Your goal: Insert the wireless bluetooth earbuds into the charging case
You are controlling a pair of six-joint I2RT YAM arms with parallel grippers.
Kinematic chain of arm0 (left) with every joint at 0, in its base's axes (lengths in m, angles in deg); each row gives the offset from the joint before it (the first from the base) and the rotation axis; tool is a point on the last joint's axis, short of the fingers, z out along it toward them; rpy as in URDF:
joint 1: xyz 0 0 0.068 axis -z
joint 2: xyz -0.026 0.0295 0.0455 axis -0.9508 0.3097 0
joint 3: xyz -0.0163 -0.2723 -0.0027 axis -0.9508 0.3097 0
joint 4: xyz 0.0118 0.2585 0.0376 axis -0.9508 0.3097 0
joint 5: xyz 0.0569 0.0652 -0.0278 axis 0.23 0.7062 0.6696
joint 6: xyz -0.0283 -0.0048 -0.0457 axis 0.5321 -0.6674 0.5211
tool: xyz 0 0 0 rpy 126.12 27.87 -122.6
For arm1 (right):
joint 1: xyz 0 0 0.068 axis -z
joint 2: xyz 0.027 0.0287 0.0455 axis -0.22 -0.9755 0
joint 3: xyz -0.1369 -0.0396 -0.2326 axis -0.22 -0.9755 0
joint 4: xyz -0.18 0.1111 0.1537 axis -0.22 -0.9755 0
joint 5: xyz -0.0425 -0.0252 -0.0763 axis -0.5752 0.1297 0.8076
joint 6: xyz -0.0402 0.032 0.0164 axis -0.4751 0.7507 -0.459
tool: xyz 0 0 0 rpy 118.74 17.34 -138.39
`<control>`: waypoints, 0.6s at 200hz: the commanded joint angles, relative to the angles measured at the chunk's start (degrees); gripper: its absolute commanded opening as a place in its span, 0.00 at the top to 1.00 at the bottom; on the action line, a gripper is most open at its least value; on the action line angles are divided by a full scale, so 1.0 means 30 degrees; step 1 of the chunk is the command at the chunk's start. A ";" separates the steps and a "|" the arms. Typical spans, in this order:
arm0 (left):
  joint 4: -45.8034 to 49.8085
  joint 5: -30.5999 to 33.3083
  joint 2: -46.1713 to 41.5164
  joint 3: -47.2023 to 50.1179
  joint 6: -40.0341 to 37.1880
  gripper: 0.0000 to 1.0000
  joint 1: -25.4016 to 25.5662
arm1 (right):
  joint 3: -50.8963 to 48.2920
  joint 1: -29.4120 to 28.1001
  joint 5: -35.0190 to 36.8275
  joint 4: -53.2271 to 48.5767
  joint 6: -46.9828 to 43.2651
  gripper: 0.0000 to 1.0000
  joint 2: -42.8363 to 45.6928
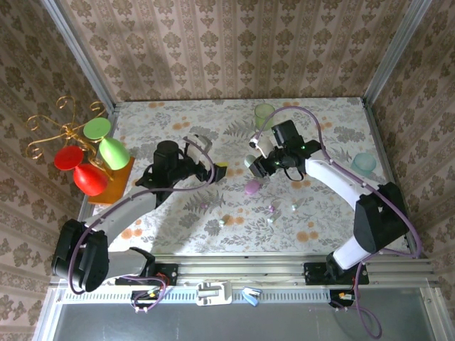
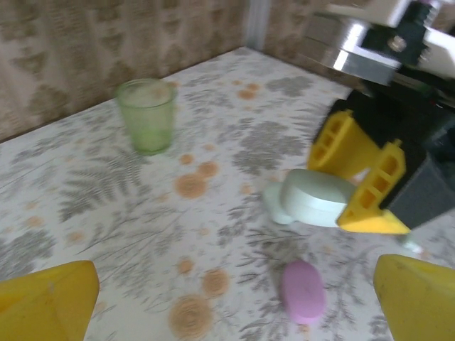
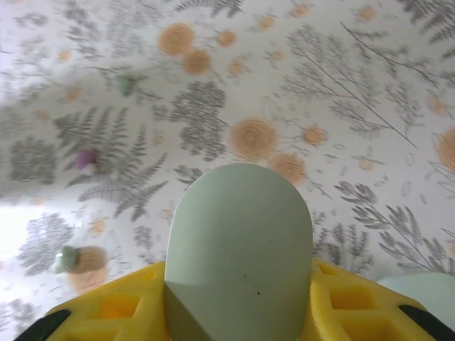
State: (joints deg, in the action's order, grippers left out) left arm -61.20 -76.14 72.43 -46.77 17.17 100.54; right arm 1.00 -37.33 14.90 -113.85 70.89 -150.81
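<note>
At the far left of the table point(image 1: 341, 114) stands a gilt rack point(image 1: 67, 135) hung with red and green goblets. The left gripper point(image 2: 234, 305) hovers near the middle of the floral cloth, its yellow fingers point(image 2: 50, 298) spread wide with nothing between them. Just ahead of it lies a pink case point(image 2: 304, 290), flat on the cloth and touched by nobody. Right beside that is a mint case point(image 2: 316, 197) – the right gripper point(image 3: 238, 305) has it pinched between its yellow fingers, jaws narrowed on its sides (whether it rests on the cloth I cannot tell). The earbuds point(image 1: 271, 209) lie loose on the table, nearer the arm bases than either case – two purple ones and three mint ones, scattered apart. A pale green cup point(image 1: 264, 112) sits at the back, a teal cup point(image 1: 364, 163) at the right edge.
</note>
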 commanded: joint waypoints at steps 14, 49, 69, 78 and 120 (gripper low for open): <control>-0.3157 -0.6388 -0.0036 0.0925 -0.0871 0.00 -0.0254 | 0.1177 0.0106 -0.4325 -0.2332 -0.1901 0.76 0.0958; -0.3802 -1.0068 0.0114 0.1097 -0.0803 0.05 -0.0131 | 0.2718 -0.0189 -0.6298 -0.4906 -0.3878 0.79 0.0997; -0.3581 -1.0769 0.0326 0.0995 -0.1441 0.11 0.0198 | 0.3647 -0.0657 -0.6701 -0.6377 -0.5083 0.79 0.1005; -0.3282 -1.0832 0.0471 0.0773 -0.1497 0.13 0.0255 | 0.4012 -0.0807 -0.6890 -0.6840 -0.5436 0.79 0.0992; -0.2839 -1.1641 0.1203 -0.0110 -0.0941 0.18 0.0493 | 0.5422 -0.1621 -0.6502 -0.8458 -0.6875 0.79 0.0541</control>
State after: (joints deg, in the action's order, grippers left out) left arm -69.74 -106.63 74.97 -44.06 14.35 101.57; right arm 13.91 -41.09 -2.61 -133.15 54.87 -149.34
